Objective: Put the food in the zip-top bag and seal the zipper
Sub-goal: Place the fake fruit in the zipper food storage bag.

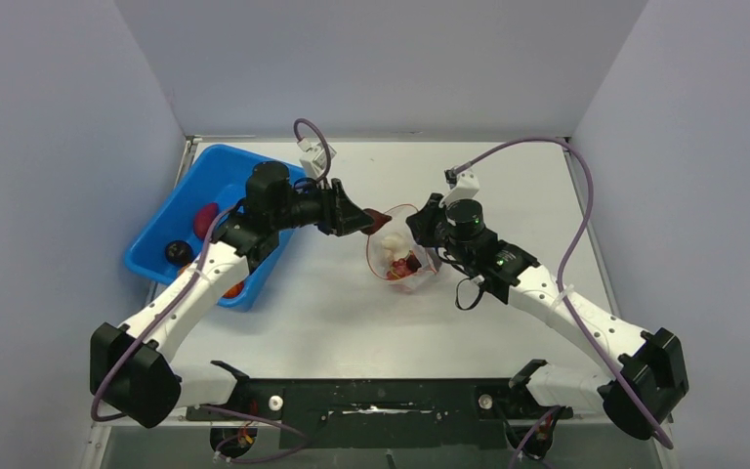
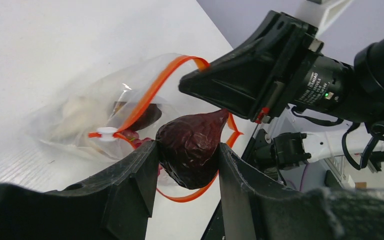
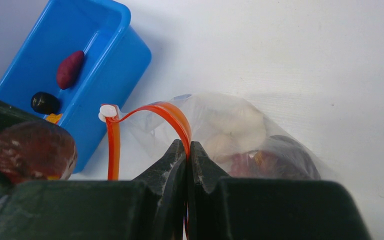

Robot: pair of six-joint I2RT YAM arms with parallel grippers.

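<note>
The clear zip-top bag (image 1: 402, 256) lies mid-table with its mouth held open; it holds white, red and dark food pieces (image 3: 240, 131). Its orange-red zipper strip (image 2: 152, 90) carries a white slider (image 3: 108, 111). My right gripper (image 3: 187, 147) is shut on the zipper strip at the bag's rim and holds it up. My left gripper (image 2: 187, 152) is shut on a dark red wrinkled food piece (image 2: 192, 147) and holds it just above and left of the bag's mouth; the piece also shows in the top view (image 1: 378, 219) and the right wrist view (image 3: 30, 150).
A blue plastic bin (image 1: 205, 220) stands at the left under my left arm. In it lie a purple-red piece (image 3: 70, 69), a black piece (image 3: 45, 102) and an orange piece (image 1: 232, 289). Walls close in the table at the back and sides.
</note>
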